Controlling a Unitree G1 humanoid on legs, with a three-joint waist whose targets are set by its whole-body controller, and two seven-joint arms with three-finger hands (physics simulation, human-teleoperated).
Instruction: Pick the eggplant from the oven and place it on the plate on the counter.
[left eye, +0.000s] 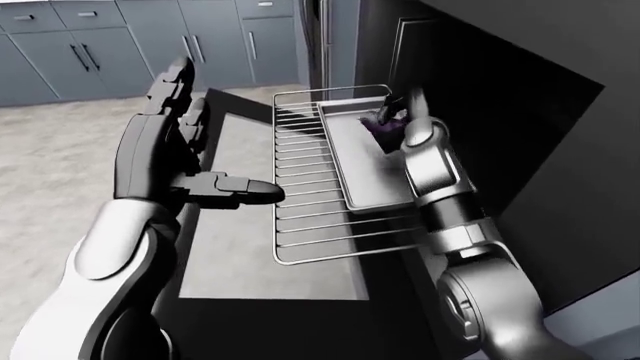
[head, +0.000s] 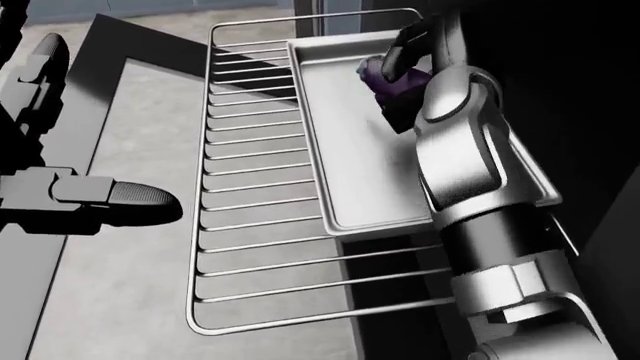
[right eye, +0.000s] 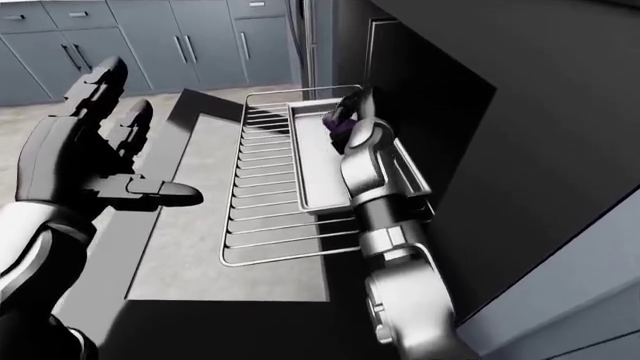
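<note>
1. The eggplant (head: 392, 84) lies on the metal baking tray (head: 350, 150) near the tray's upper right corner in the head view. Only a purple patch of it shows; the rest is covered by the right hand and its forearm.
2. The right hand (head: 412, 46) sits directly over the eggplant, with dark fingers (head: 402, 45) curving down along its upper side. The far side of the grip is hidden, so whether the fingers actually clench the eggplant cannot be told.
3. The tray rests on the right part of a wire oven rack (head: 260, 195), which is pulled out over the lowered oven door (left eye: 250, 225). The tray's right edge is partly hidden behind the right forearm.
4. The oven cavity (left eye: 520, 135) to the right is nearly black and nothing inside it can be made out.
5. The left hand (left eye: 175, 142) hovers over the oven door, well left of the tray, fingers spread and thumb pointing toward the rack, grasping nothing. In the head view it is cut off at the left edge.
6. Grey cabinets (left eye: 130, 45) with dark handles fill the top left of the left-eye view. No writing or labels can be read anywhere.
</note>
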